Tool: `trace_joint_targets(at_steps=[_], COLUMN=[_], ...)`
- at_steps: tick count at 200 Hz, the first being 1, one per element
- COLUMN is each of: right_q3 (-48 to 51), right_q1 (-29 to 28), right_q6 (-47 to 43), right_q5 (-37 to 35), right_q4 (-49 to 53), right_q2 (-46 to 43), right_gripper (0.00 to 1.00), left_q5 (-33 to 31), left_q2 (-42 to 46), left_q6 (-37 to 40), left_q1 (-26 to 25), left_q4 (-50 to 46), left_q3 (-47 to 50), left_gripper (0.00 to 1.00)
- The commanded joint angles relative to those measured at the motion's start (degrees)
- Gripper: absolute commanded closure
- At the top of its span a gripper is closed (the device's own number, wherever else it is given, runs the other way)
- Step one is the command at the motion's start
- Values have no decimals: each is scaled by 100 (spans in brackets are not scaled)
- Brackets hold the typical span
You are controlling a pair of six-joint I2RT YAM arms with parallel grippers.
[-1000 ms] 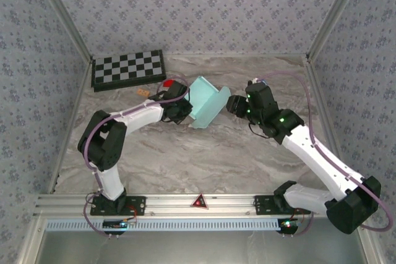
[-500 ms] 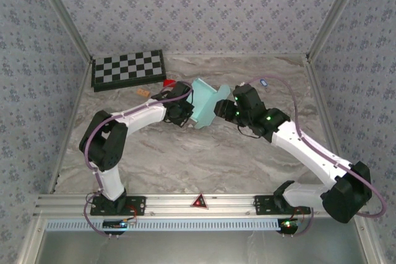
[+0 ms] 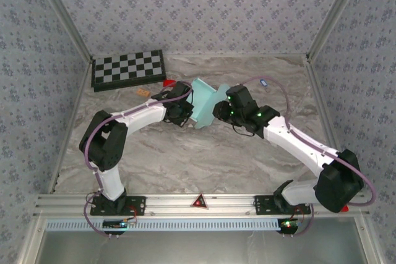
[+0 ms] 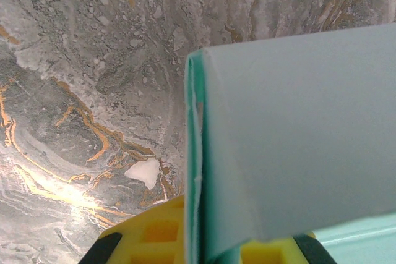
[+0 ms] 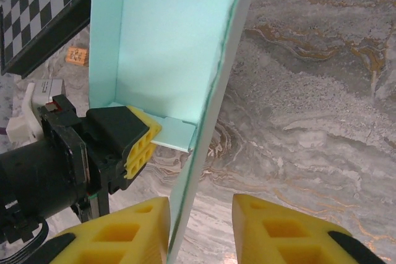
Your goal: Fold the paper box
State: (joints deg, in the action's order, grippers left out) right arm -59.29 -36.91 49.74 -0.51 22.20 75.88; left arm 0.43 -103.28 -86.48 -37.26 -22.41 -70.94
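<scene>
Pale-blue paper box [image 3: 203,98]: you have it half formed and standing on edge in the far middle of the table, held between the two arms. In the right wrist view its open inside faces you, with a long back panel, a side wall turned edge-on and a short flap at the bottom. Whether any corner rests on the marble you cannot tell.
Left gripper [image 3: 185,110]: its jaws are pressed together on the box's left side. In the left wrist view the yellow fingers [image 4: 151,236] sit on either side of a folded double edge, with the card clamped between them.
Right gripper [image 3: 217,108]: it meets the box from the right, and its jaws stand spread. In its own view the edge-on side wall runs down into the gap between the two yellow pads [image 5: 120,233]. The wall lies just beside the left-hand pad in that picture and clearly apart from the other one, so nothing is pinched here.
Table [image 3: 204,153]: grey marble-pattern top with tan veins, under both arms.
Checkerboard [image 3: 128,68]: black and white, flat in the far left corner, well apart from the box.
Small pieces: a red bit [image 3: 168,82] and a tan block [image 3: 143,91] lie between the checkerboard and the left gripper, too small for you to tell more.
</scene>
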Motion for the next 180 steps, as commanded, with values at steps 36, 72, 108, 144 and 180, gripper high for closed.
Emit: trace_joint_targets(at_steps=[36, 72, 108, 144, 180], right_q3=[-139, -265, -502, -661, -850], right_q1=[-27, -27, -27, -20, -8], right_q6=[32, 60, 129, 135, 34], right_q5=[-346, -536, -695, -806, -892], right_q4=[209, 406, 694, 828, 1191], right_q2=[54, 98, 216, 260, 361], right_gripper=[89, 97, 100, 100, 100], left_q5=[-17, 131, 349, 625, 825], left_q2=[20, -20, -76, -104, -100], left_q6=[-249, -269, -229, -125, 156], left_q1=[-30, -40, -39, -40, -46], left_q4=[-35, 21, 226, 411, 391], left_q3=[36, 61, 122, 126, -14], left_gripper=[100, 100, 84, 69, 45])
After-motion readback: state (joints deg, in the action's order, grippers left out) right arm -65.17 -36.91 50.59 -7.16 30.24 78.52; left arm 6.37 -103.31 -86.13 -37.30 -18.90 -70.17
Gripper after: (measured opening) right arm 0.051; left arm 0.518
